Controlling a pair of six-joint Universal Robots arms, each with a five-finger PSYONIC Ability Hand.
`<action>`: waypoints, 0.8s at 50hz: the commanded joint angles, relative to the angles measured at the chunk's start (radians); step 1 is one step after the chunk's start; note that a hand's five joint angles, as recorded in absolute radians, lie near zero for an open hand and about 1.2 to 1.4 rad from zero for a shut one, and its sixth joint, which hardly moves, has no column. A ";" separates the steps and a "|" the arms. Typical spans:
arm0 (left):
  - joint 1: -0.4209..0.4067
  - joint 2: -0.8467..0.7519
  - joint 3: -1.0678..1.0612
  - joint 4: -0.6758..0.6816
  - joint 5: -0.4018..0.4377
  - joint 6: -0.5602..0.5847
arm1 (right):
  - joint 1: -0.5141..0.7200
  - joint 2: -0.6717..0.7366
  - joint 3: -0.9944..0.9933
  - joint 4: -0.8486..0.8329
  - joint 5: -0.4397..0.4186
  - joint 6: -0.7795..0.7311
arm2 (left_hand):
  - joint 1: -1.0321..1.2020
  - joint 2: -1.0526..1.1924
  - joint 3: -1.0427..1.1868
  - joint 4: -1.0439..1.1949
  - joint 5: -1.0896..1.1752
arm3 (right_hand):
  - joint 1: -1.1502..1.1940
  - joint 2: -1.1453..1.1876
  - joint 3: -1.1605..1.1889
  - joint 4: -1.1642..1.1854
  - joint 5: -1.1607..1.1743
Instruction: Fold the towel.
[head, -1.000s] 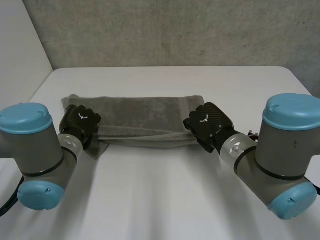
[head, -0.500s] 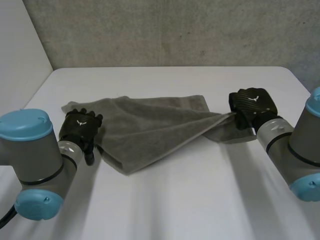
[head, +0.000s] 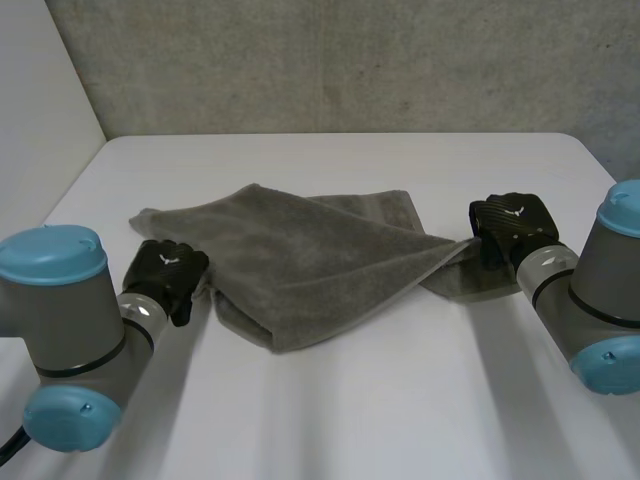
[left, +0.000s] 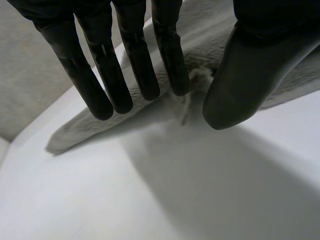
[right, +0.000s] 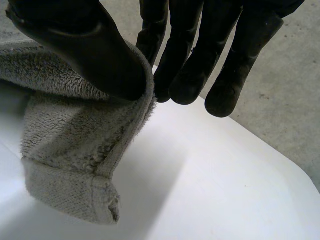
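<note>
Head view: my grey fluffy towel lies rumpled and skewed on the white tabletop; right hand pinches one end, left hand spread loose beside its edge.

Lit softly and evenly from overhead, bright across the table. Dimmer beneath the towel hanging from the right hand, with soft-edged shade under its thumb.

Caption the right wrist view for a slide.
Right hand pinches the grey towel between thumb and fingers above the white table.
</note>
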 joint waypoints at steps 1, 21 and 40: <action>0.012 0.001 0.005 -0.061 0.158 -0.001 | 0.002 0.006 0.000 0.001 -0.003 0.001 | -0.128 -0.130 -0.131 -0.126 -0.297 | 0.081 0.071 0.067 0.059 0.053; 0.051 -0.150 0.144 -0.066 0.219 0.006 | 0.008 0.028 0.004 0.001 -0.008 -0.001 | -0.559 -0.561 -0.562 -0.558 -0.729 | 0.081 0.071 0.067 0.059 0.053; 0.051 -0.230 0.280 -0.064 0.222 0.008 | 0.008 0.054 0.004 0.001 -0.012 -0.004 | -0.477 -0.479 -0.480 -0.476 -0.647 | 0.081 0.071 0.067 0.059 0.053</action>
